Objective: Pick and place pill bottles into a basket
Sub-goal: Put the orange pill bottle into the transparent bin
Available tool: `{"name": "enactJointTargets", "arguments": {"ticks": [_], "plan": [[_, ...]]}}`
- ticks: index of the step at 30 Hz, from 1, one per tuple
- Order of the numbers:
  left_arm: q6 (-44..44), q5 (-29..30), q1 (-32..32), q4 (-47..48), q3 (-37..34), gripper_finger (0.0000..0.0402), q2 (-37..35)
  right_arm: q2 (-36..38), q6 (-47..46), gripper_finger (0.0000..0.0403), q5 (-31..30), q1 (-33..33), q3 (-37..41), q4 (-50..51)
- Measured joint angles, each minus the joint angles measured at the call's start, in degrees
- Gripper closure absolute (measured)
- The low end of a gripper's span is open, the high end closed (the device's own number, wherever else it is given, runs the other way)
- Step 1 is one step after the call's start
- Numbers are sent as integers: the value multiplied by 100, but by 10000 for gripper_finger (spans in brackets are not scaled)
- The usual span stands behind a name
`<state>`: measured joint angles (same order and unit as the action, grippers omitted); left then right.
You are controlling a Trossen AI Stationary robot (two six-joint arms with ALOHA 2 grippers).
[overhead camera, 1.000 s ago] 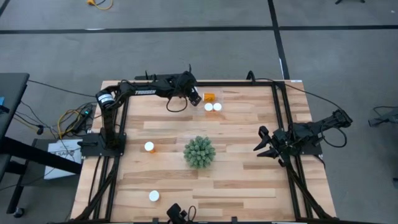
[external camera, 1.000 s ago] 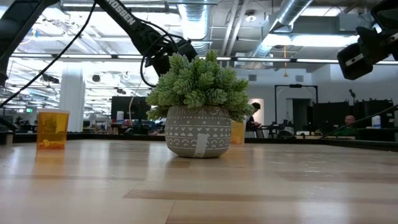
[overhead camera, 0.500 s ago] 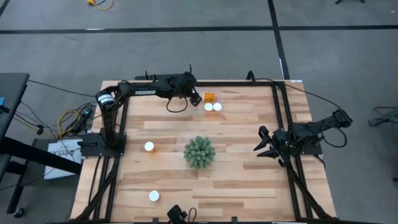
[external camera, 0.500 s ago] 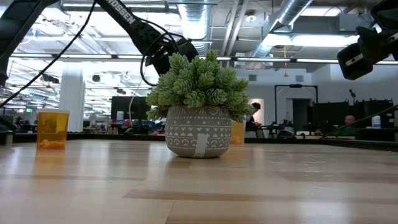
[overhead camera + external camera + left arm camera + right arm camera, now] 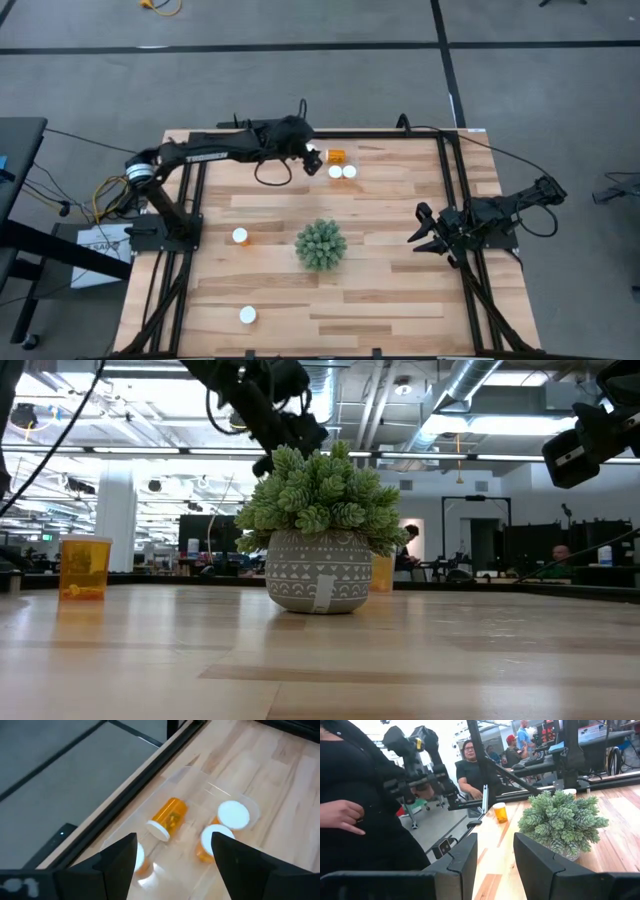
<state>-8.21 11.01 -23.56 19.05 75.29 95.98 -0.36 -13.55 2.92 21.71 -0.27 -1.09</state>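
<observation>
The clear basket (image 5: 199, 769) sits at the table's far edge (image 5: 340, 163). In it, one orange pill bottle (image 5: 169, 817) lies on its side. Two stand upright, showing their white caps (image 5: 233, 814) (image 5: 215, 838). One more stands partly hidden behind a finger (image 5: 137, 858). Two other bottles (image 5: 240, 236) stand on the table, left of the plant and near the front edge (image 5: 247, 315). My left gripper (image 5: 175, 865) is open and empty above the basket (image 5: 308, 152). My right gripper (image 5: 420, 234) is open and empty by the table's right side.
A spiky green plant in a grey pot (image 5: 320, 244) stands mid-table; it also shows in the low view (image 5: 318, 525). Black frame rails run along the table's edges (image 5: 455, 200). People stand and sit beyond the table (image 5: 365, 795).
My left gripper has gone up above the basket, staying over its left end, while the arm's base joint has swung toward the table's left. The bottles and the plant have kept still.
</observation>
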Motion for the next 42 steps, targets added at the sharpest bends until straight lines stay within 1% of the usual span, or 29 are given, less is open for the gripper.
{"name": "enactJointTargets", "arguments": {"ticks": [4, 7, 11, 16, 20, 23, 25, 32, 36, 42], "plan": [[161, 257, 153, 513, 0, 154, -319, 0, -1, 283, 2, 0, 0, -1], [340, 578, 271, 743, -124, 154, -576, 0, 0, 283, 0, 0, 0, -1], [293, 788, 355, 736, -525, 154, -1001, 1, 0, 283, 1, 0, -2, -2], [78, 932, 350, 691, -1258, 154, -1572, 0, -2, 283, 2, 0, 0, -2], [-172, 931, 353, 418, -1928, 154, -2140, 2, -1, 283, 0, 2, -1, -2], [-381, 931, 374, -120, -2473, 154, -2693, 2, -1, 283, 1, 2, 0, -1], [-453, 936, 374, -308, -2780, 154, -3073, 2, 1, 283, 0, 0, -2, -1], [-657, 1027, 374, -359, -3433, 155, -4090, 2, 0, 283, 2, 0, -1, -2], [-748, 853, 374, -695, -3831, 155, -4466, 2, 0, 283, 2, 2, -2, -2], [-844, 449, 379, -1275, -4402, 155, -4685, 2, 0, 283, 2, 1, -1, -2]]}}
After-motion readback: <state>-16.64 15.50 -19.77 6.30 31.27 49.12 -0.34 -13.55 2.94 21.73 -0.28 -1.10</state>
